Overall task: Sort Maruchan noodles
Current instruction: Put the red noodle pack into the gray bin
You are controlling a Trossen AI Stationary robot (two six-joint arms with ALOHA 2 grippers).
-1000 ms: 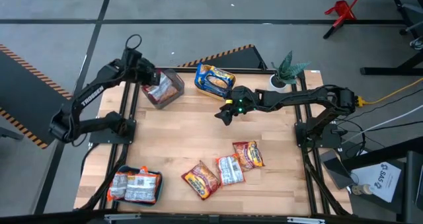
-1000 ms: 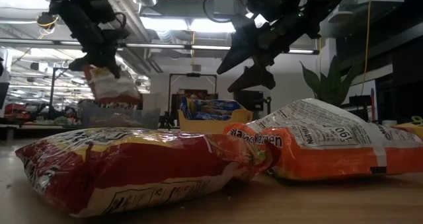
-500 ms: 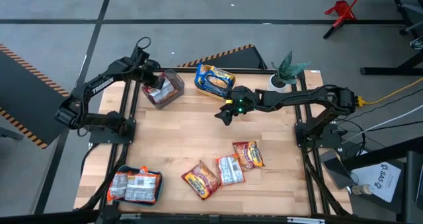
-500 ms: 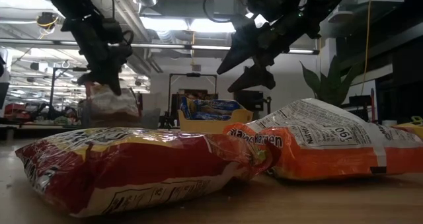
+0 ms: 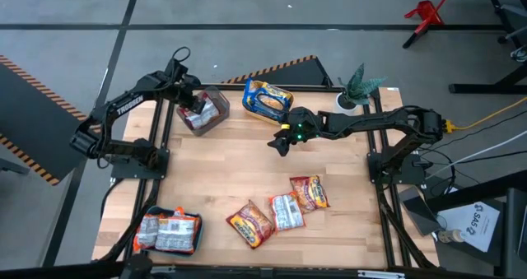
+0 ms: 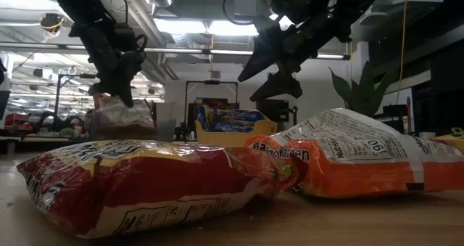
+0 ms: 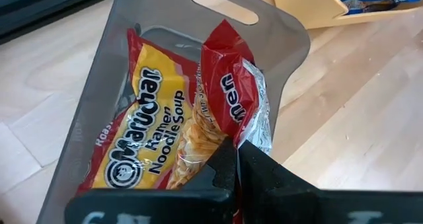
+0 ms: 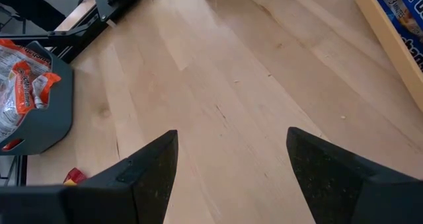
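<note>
My left gripper (image 5: 191, 106) is at the table's far left, over the grey bin (image 5: 216, 114), shut on a red Maruchan noodle packet (image 7: 232, 95) that reaches down into the bin. A yellow-red packet (image 7: 142, 135) lies in that bin beside it. My right gripper (image 5: 280, 144) hangs open above the bare table near the far middle, holding nothing. Three loose packets (image 5: 284, 209) lie flat on the table near the front edge. Blue packets fill the yellow bin (image 5: 265, 100). Silver-white packets lie in the dark bin (image 5: 169, 230) at the near left. My left gripper pinches the red packet's crimped end (image 7: 246, 137) between its two shut fingers (image 7: 221, 159). The fingers come from above, slanting down into the grey bin. The packet stands on edge inside the bin, beside the yellow-red packet; its lower end is hidden by the bin.
A potted plant (image 5: 356, 90) stands at the table's far right corner. The wooden table's middle (image 5: 239, 168) lies bare between the bins and the loose packets. In the low view two packets (image 6: 159, 181) lie close to the camera.
My left gripper has gone down toward the grey bin, rolling its wrist, still shut on the red packet. The packet, which hung above the bin, now sits lowered inside it. My right gripper has kept still.
</note>
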